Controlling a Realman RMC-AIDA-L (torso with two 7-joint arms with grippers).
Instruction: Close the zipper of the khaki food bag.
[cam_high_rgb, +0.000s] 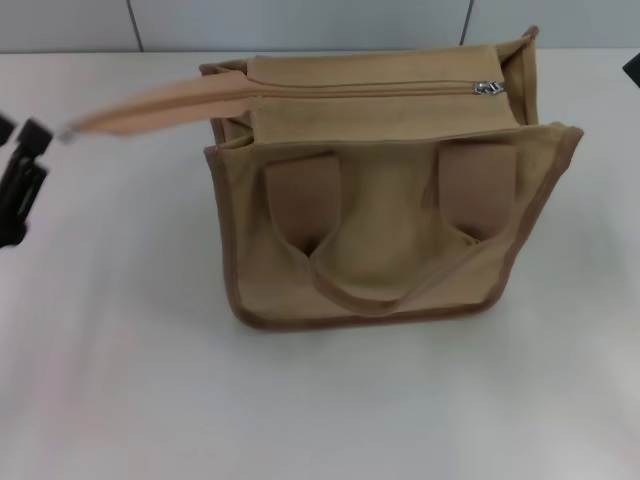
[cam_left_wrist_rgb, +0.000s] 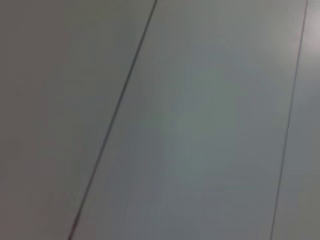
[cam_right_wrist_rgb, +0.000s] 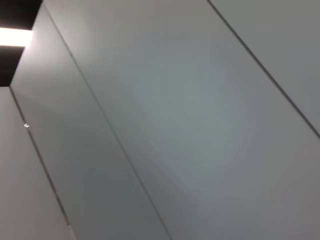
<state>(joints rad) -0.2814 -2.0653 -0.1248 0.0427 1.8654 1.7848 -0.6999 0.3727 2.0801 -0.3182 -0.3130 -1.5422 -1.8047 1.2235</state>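
Observation:
The khaki food bag (cam_high_rgb: 385, 235) stands upright in the middle of the white table in the head view, its two strap patches and looped handle facing me. The zipper (cam_high_rgb: 370, 90) runs along the top panel, and its silver pull tab (cam_high_rgb: 487, 88) sits at the bag's right end. A tan zipper tail (cam_high_rgb: 140, 110) sticks out to the left from the top panel. My left gripper (cam_high_rgb: 20, 180) is at the far left edge, apart from the bag. A dark bit of my right gripper (cam_high_rgb: 633, 66) shows at the far right edge. Neither wrist view shows the bag.
The white table (cam_high_rgb: 320, 410) spreads around the bag on all sides. A grey panelled wall (cam_high_rgb: 300, 22) stands behind it. Both wrist views show grey wall panels with thin seams (cam_left_wrist_rgb: 115, 115) (cam_right_wrist_rgb: 100, 115), and the right one also a bright ceiling light.

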